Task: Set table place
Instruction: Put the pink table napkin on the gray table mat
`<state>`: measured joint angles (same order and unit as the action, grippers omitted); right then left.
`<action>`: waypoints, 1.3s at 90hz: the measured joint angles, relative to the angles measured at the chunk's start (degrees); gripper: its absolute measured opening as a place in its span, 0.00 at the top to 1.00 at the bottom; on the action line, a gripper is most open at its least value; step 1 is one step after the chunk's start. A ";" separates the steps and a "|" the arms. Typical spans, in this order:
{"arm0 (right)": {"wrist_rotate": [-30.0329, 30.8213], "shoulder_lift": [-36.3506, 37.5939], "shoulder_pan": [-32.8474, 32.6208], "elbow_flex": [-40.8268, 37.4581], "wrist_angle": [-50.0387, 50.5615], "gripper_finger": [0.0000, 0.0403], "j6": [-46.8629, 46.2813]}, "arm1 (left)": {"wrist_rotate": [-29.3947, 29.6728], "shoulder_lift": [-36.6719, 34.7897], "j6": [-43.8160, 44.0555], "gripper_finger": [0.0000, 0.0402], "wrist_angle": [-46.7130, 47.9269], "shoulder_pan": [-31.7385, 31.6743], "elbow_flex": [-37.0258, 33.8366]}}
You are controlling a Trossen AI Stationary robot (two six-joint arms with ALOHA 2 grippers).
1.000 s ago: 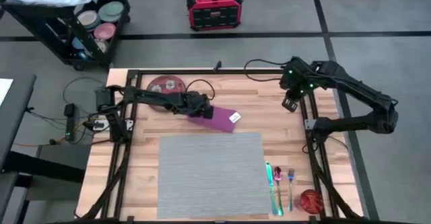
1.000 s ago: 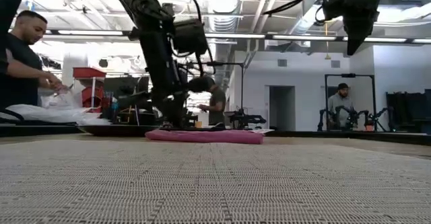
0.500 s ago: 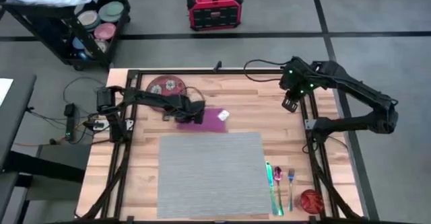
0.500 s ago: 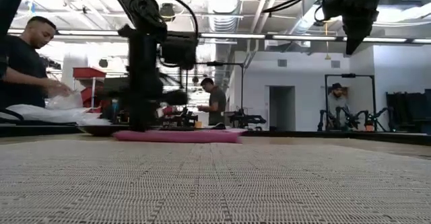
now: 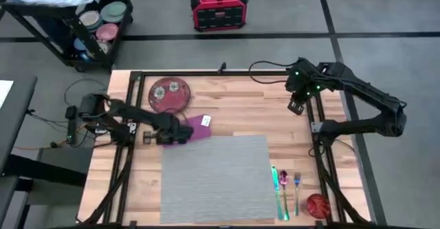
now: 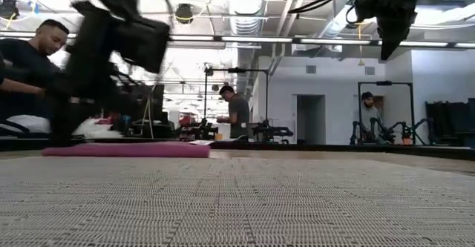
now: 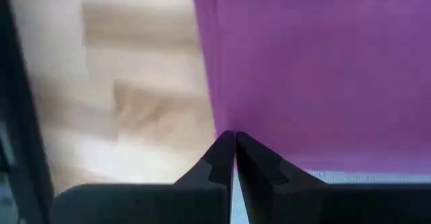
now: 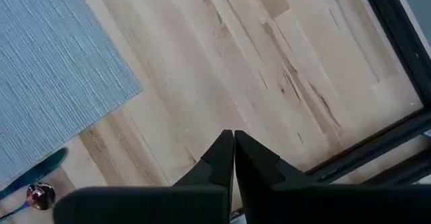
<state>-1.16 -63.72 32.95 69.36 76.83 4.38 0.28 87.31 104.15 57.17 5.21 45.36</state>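
Note:
The place, a grey placemat (image 5: 214,177), lies flat on the wooden table (image 5: 261,112) toward its near edge. A purple napkin (image 5: 199,128) with a white tag lies flat on the wood at the placemat's far left corner. My left gripper (image 5: 183,134) is shut at the napkin's left end. My right gripper (image 5: 296,107) hangs shut, high above the table's far right part, touching nothing. A red patterned plate (image 5: 170,93) rests on the table's far left part. My left gripper has its shut fingertips (image 7: 225,150) on the purple napkin's edge (image 7: 252,124), close to a corner, coming at it from above and from the table's left. The tips hide whether one layer or several sit between them. The napkin lies flat on the table.
Cutlery (image 5: 283,188) lies in a row right of the placemat, with a small red object (image 5: 317,205) at the near right corner. Black frame rails run along the table's edges. People and equipment show in the room beyond; a cart and a red box stand behind the table.
My left gripper has moved toward the table's left and near edges, staying shut at the napkin's left end. The napkin has slid flat along the wood with it, from behind the placemat's middle to its far left corner.

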 joint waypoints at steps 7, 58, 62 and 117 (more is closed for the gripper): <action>-0.17 0.00 -0.25 0.00 -0.60 1.00 0.02 | 0.68 -3.12 5.20 1.00 0.00 2.39 -0.94; -0.65 -0.02 -0.35 0.00 -3.72 1.00 -1.57 | 14.94 -9.35 5.00 1.00 9.24 0.35 1.16; -0.65 0.00 -0.35 0.00 -3.86 1.00 -1.53 | 18.42 -9.43 2.43 1.00 8.96 -0.43 1.16; -0.60 -0.02 -0.35 0.00 -3.49 1.00 -1.31 | 17.29 2.87 -26.33 1.00 -2.72 -15.37 1.20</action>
<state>-1.75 -63.75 32.60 69.36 73.34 3.07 17.57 90.17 77.82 54.45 -10.16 46.57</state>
